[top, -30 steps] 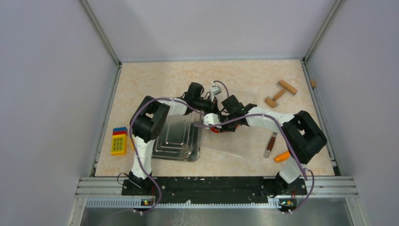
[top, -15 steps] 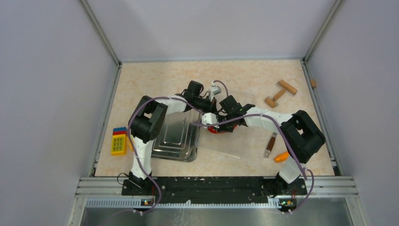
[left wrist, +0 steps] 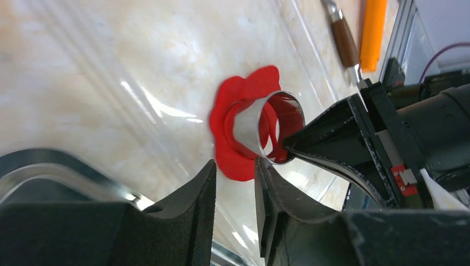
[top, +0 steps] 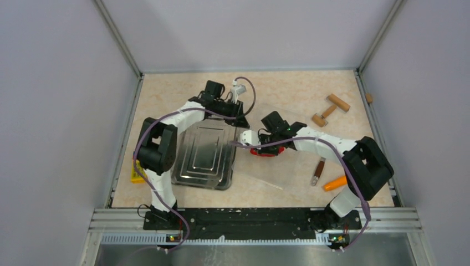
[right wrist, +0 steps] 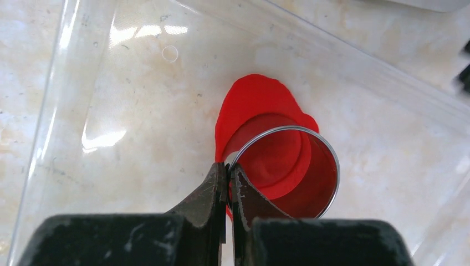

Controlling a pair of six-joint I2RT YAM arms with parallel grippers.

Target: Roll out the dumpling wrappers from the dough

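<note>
Black right tool [right wrist: 228, 172]: jaws shut tight on the near wall of the steel ring [right wrist: 321, 177]
Under the ring: red dough [right wrist: 252, 102], a thin irregular sheet on clear film [right wrist: 138, 111] over the desk [right wrist: 33, 83]
Inside the ring's mark: round wrapper [right wrist: 274, 160]; cut free or not, cannot tell
Handling: soft, light, likely tacky and easily torn; best peeled up by its edge
Left tool [left wrist: 235, 169]: part open, empty, apart from the dough
Left wrist view: ring's outer wall, tilted just above the dough
Right wrist view: straight down the bore
</note>
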